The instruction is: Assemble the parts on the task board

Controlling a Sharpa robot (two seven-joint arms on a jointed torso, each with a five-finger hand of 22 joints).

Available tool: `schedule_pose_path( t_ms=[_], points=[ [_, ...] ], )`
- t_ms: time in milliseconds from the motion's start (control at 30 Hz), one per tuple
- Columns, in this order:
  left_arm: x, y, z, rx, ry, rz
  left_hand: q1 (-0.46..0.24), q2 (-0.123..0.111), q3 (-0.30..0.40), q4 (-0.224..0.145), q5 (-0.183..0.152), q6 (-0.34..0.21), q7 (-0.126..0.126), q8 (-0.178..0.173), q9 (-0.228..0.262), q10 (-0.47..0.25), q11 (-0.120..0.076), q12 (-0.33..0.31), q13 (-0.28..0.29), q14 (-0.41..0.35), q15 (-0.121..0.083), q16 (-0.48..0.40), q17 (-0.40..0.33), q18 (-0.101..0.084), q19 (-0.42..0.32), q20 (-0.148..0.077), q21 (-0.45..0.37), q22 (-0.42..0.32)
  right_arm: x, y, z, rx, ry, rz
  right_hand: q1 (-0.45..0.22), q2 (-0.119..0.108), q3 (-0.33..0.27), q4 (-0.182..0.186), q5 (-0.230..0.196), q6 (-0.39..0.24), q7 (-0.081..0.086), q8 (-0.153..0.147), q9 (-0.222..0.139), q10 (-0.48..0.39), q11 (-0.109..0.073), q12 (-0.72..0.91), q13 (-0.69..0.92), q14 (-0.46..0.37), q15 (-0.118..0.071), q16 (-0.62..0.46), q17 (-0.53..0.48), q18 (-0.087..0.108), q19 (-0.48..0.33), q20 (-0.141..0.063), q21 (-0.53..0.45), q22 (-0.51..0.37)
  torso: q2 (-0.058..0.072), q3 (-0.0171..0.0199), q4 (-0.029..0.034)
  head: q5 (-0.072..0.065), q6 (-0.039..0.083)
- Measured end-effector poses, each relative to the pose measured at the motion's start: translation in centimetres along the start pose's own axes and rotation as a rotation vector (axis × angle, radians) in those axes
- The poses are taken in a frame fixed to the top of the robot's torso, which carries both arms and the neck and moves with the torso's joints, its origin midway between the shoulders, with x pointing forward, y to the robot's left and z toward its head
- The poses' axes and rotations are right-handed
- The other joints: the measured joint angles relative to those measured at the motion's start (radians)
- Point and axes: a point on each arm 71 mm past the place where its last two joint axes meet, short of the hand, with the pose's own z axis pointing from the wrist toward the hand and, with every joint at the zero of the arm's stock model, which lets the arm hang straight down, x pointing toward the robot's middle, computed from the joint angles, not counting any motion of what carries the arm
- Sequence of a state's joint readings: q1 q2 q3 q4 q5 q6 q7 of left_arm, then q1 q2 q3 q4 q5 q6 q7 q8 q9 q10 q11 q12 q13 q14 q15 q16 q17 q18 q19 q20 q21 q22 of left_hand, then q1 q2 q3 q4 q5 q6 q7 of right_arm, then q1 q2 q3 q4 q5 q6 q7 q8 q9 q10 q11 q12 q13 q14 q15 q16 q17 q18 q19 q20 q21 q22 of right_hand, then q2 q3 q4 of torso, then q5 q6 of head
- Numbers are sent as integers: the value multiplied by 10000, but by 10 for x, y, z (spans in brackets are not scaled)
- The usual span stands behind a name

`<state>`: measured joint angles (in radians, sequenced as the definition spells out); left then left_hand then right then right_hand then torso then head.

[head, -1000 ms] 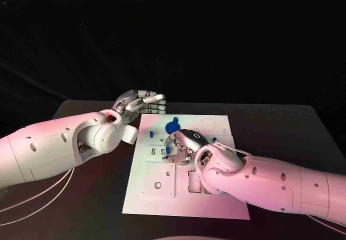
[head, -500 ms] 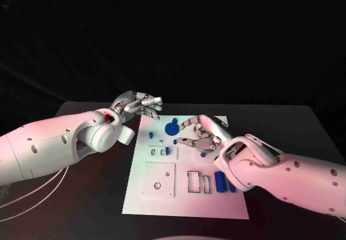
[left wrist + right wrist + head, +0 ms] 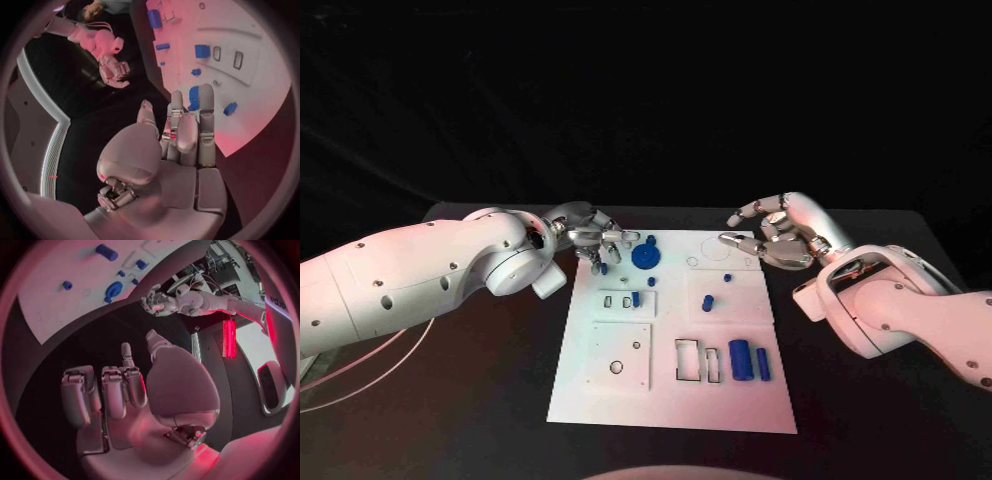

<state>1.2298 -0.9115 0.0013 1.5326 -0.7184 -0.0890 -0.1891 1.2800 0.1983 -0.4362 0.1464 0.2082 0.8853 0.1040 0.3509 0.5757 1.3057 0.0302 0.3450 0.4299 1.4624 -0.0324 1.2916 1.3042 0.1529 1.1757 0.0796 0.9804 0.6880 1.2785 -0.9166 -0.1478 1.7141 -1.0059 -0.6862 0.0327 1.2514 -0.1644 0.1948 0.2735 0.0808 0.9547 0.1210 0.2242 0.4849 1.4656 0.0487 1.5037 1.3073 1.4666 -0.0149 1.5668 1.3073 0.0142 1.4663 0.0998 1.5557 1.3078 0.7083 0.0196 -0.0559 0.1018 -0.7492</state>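
Observation:
The white task board (image 3: 625, 400) lies in the middle of the black table. A round blue part (image 3: 646, 256) sits near its far left corner, small blue parts (image 3: 708, 302) stand in the middle, and two blue cylinders (image 3: 740, 360) lie near the right edge. My left hand (image 3: 596, 238) hovers at the far left corner, its fingers (image 3: 205, 107) stretched out beside the round blue part (image 3: 194, 96) and holding nothing. My right hand (image 3: 776, 232) hangs above the far right corner with fingers apart and nothing in them. The right wrist view shows the board (image 3: 56, 270) beyond its fingers (image 3: 112, 390).
Rectangular cut-outs (image 3: 692, 362) and a square plate with holes (image 3: 620, 356) take up the board's near half. Black table (image 3: 877, 250) surrounds the board on all sides. Thin cables (image 3: 387, 375) trail under my left arm.
My right hand has lifted off the board's middle and drawn back to the far right corner, uncovering the cylinders. My left hand has come down toward the round blue part.

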Motion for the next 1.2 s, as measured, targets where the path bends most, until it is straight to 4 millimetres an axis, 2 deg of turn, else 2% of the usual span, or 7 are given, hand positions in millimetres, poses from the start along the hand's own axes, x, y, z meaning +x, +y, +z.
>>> schedule_pose_path(
  t_ms=[100,200,300,400,667,1033,1200],
  points=[
    [7,-4,4,-590,391,1178,335,-335,-2,1150,-287,5,-107,378,402,5,-113,1203,1102,35,-111,1842,41,-461,1041,-127,2147,2922,-9,-9,0,221,-187,-25,0,0,-41,41,34,0,0,0,61,0,0,0,0,0,0,0,0,0,0,0,0,0,-37,3,24,-6,-41],
    [13,-6,8,-1079,559,2069,383,-382,1,1426,-247,121,-253,754,771,200,-315,3326,3083,16,-201,2704,41,-705,1788,-225,3534,4915,-12,-15,1,354,-269,-26,0,0,-41,41,200,-108,-4,0,159,0,0,0,0,0,0,0,1,0,0,0,0,-1,-66,6,46,11,-81],
    [19,-8,14,-1556,646,2834,277,-277,-9,1436,-71,150,-344,987,1049,736,-389,6100,5652,13,-264,2758,41,-853,2326,-291,4307,6052,-15,-18,2,472,-312,-24,0,0,-41,41,200,-108,-4,0,177,0,0,0,0,0,1,0,8,0,0,1,0,-1,-98,12,66,21,-122],
    [24,-13,19,-1892,684,3367,222,-222,-9,1436,6,173,-367,1073,1239,1015,-433,7518,6994,45,-301,2758,41,-924,2591,-339,4647,6199,-16,-21,3,565,-328,-23,58,-34,-72,66,297,-159,7,0,235,0,0,0,8,0,1,0,8,1,0,1,-36,-2,-128,25,77,54,-170],
    [33,-20,28,-2517,804,4012,202,-34,-9,1435,247,209,-402,1174,1456,1199,-456,8454,7864,45,-301,2758,40,-1077,2861,-365,5034,6202,-17,-26,5,716,-319,-54,181,41,-98,41,532,-208,23,39,366,0,1,0,8,0,1,0,7,0,-20,-19,-51,-3,-149,31,72,110,-277],
    [43,-22,33,-3040,1284,4414,31,137,-9,1435,277,245,-437,1189,1590,1242,-482,8711,8011,9,-335,2758,39,-1080,2861,-365,5245,6201,-18,-29,6,906,-285,-107,215,-2,-125,67,662,-243,-11,39,429,0,1,0,6,0,2,0,6,0,-36,-34,-51,-4,-129,26,82,84,-319],
    [49,-22,36,-3258,1559,4578,-9,177,-9,1435,236,233,-449,1189,1608,1242,-482,8788,8012,9,-335,2757,38,-1233,2860,-365,5260,6201,-18,-30,7,975,-259,-123,215,-2,-125,67,665,-243,-11,39,438,0,1,0,6,0,2,0,6,1,-36,-34,-95,-4,-123,21,85,116,-350]
  ],
)
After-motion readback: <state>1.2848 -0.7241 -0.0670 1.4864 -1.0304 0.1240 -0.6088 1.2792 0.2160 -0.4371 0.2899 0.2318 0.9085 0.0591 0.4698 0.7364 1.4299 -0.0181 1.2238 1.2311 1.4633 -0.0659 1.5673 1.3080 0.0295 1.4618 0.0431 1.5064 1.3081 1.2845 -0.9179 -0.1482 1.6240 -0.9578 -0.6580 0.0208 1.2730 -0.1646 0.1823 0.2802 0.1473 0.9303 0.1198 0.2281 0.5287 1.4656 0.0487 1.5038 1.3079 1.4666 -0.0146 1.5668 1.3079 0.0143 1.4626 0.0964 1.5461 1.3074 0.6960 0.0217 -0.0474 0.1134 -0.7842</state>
